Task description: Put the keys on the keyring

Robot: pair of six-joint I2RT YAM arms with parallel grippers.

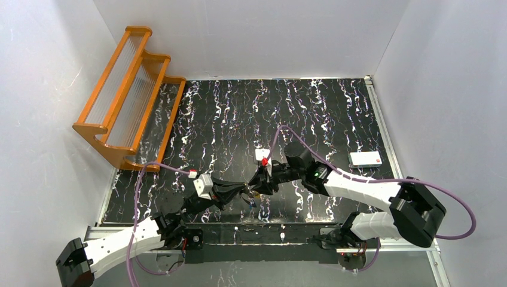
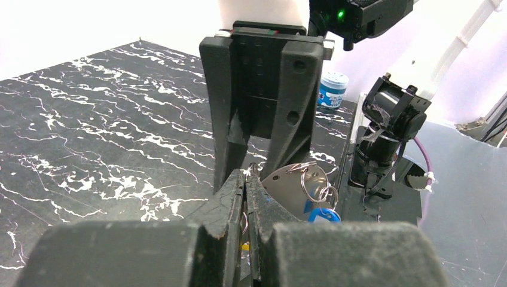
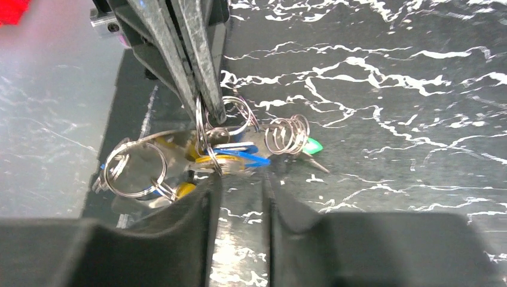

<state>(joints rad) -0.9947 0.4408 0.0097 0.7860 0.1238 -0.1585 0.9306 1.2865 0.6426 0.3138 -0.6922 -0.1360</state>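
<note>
Orange rack (image 1: 128,95): leans at the far left of the marbled table (image 1: 227,119), well away from the work.

Left gripper (image 3: 210,116): clenched, with its fingertips pinching a thin wire ring (image 3: 199,128) and holding it upright above the bundle.

Keyring (image 2: 286,190): a grey-silver oval fob hanging in the air between the two arms. It sits just beneath the left gripper's tips, and several thin rings overlap it.

Blue key (image 3: 242,156) and yellow-orange key (image 3: 216,161): their heads are stacked against the fob at the foot of the pinched ring. I cannot tell whether either is already threaded on.

Green key (image 3: 312,145): hanging in the air just right of the bundle, beside a coiled split ring (image 3: 288,134). I cannot tell how it is linked to the rest.

Right gripper (image 3: 240,179): jaws partly apart with bare table showing between them. It grasps nothing, and its tips hang just short of the blue and yellow heads.

White card (image 1: 365,158): far right, not involved.

Step in hand: probably threading, with the left arm steadying the ring while the right lines up to take a key.

Next move: the right jaws should close on one key head. That key's hole then has to meet the ring's split end, so the left grip must not slip or twist.
</note>
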